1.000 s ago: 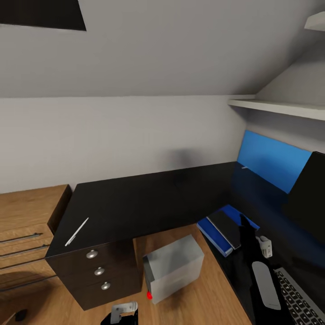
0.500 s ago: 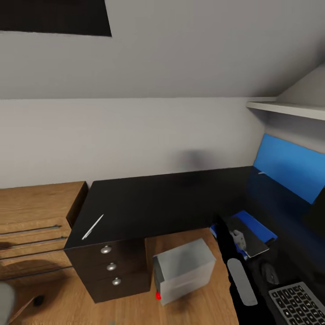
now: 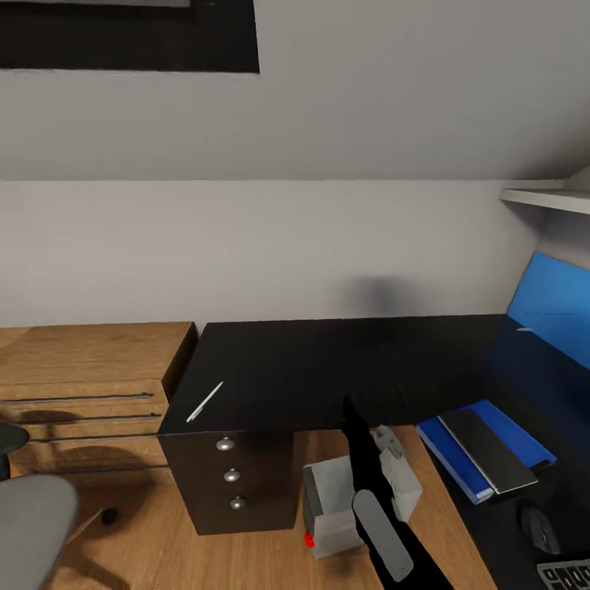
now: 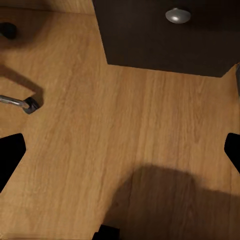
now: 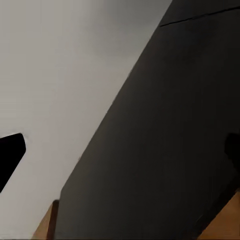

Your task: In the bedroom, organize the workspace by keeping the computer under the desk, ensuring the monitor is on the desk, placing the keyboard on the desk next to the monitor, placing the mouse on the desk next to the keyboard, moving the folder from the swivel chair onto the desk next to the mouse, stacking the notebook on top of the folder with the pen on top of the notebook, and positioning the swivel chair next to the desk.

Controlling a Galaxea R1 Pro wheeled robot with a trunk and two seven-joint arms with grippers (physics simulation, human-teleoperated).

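From the head: pen [image 3: 205, 401] lies on the surface [image 3: 328, 369] near its left end, well apart from the notebook [image 3: 485, 448] stacked on the folder [image 3: 459, 451]. Right gripper [image 3: 385, 447] state: open, empty.

Left wrist: fingers spread, empty, over floor [image 4: 125, 125].

Right wrist: fingers spread, empty.

Risk: thin pen may slip a pinch.

The surface [image 3: 328, 369] has a glossy black top that mirrors the blue wall panel [image 3: 553, 315] at 3 o'clock. Its dark matt drawer unit [image 3: 233, 483] carries shiny silver metal-looking knobs [image 3: 225, 444]. The floor [image 4: 125, 130] is smooth light wood with visible grain. The folder [image 3: 455, 447] looks smooth and bright blue, the notebook [image 3: 487, 451] glossy dark. The computer [image 3: 336, 500] is matt pale grey.
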